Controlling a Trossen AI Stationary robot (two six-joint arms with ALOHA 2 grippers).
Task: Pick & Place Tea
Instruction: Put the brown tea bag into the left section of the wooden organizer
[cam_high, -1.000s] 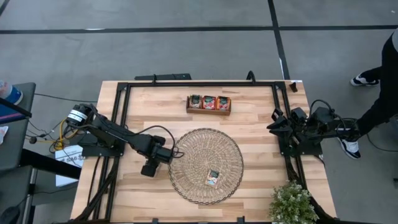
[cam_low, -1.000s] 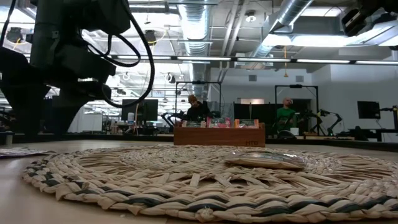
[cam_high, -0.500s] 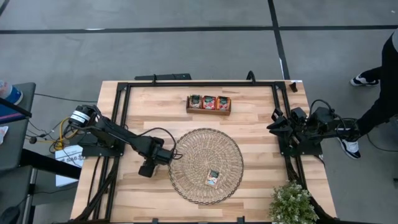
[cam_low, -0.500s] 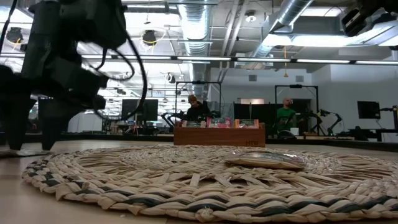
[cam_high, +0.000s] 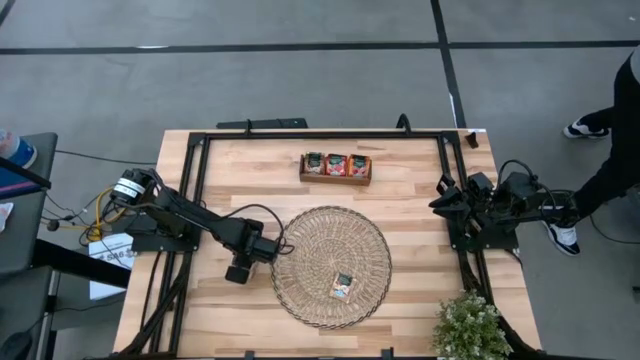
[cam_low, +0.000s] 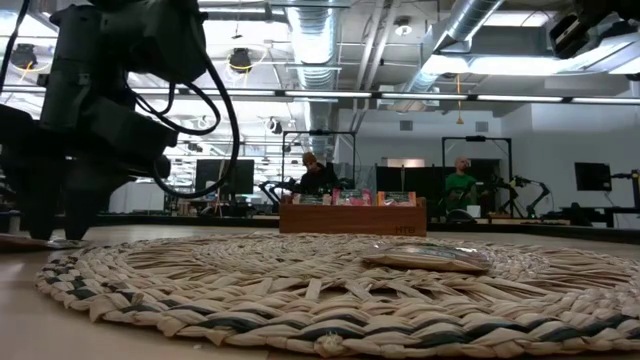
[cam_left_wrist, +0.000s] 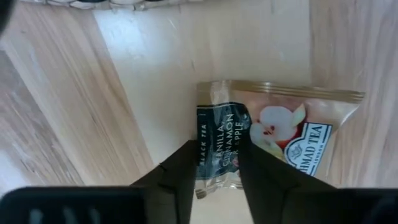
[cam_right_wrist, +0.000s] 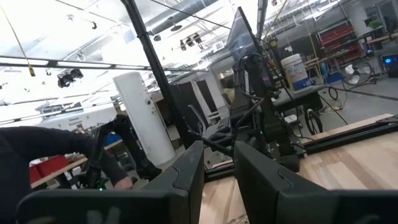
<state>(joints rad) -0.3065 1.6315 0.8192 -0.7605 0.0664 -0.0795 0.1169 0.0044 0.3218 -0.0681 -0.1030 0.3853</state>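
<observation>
A pale cream tea sachet (cam_left_wrist: 292, 130) with a dark green band lies flat on the bare wood just left of the round woven mat (cam_high: 330, 265). My left gripper (cam_high: 240, 270) points straight down over it, closing on its banded end. A second sachet (cam_high: 343, 285) lies on the mat's near right part. Three more stand in the long wooden tray (cam_high: 335, 168) at the far side. My right gripper (cam_high: 441, 196) waits at the table's right edge, raised, its fingers (cam_right_wrist: 186, 174) a little apart with nothing between them. My left gripper comes at the sachet from above, pointing down. Its two fingers (cam_left_wrist: 180, 174) stand on either side of the dark green band (cam_left_wrist: 217, 134) at one edge of the sachet, and one finger covers part of the cream face. The sachet lies on the table.
The black frame rails (cam_high: 200, 180) run along the table's left, far and right sides. A potted plant (cam_high: 470, 325) stands at the near right corner. A person (cam_high: 620, 130) stands beyond the right edge. Bare wood lies between mat and tray.
My left gripper has stayed beside the mat's left edge, and its fingers have drawn closer together over the sachet on the table. The sachet has not left the wood.
</observation>
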